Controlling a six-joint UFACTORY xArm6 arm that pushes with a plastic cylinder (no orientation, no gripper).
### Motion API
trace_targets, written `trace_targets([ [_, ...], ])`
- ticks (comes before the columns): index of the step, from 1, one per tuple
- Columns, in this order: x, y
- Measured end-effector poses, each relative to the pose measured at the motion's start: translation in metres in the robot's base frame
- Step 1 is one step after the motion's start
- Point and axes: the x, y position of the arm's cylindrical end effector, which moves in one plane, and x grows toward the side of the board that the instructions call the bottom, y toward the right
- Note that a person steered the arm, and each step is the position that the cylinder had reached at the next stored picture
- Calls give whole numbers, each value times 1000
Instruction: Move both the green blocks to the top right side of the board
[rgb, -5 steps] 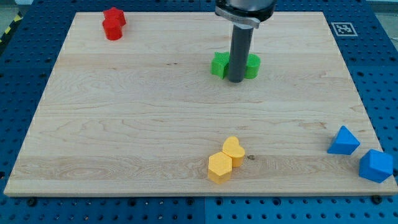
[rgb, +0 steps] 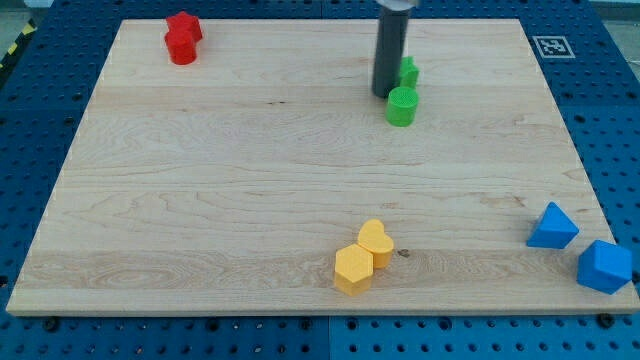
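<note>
Two green blocks sit in the upper middle of the board. A green cylinder (rgb: 401, 105) stands just below and right of my tip (rgb: 385, 94). A second green block (rgb: 408, 71) is partly hidden behind the rod, at its right; its shape is unclear. The dark rod comes down from the view's top and my tip touches or nearly touches both blocks on their left side.
Two red blocks (rgb: 182, 38) sit at the board's top left. A yellow heart (rgb: 376, 240) and a yellow hexagon (rgb: 353, 269) lie at the bottom middle. Two blue blocks (rgb: 552, 226) (rgb: 604, 265) sit at the bottom right edge. A marker tag (rgb: 552, 46) is at the top right corner.
My tip has moved up the view. The left green block has been pushed up and right, now behind the rod. The green cylinder has stayed about where it was.
</note>
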Motion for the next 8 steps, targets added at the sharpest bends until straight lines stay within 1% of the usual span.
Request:
trace_targets([
  [1, -23, 28],
  [3, -52, 83],
  [4, -68, 100],
  [5, -71, 93],
  [6, -71, 62],
  [7, -97, 37],
  [8, -119, 47],
])
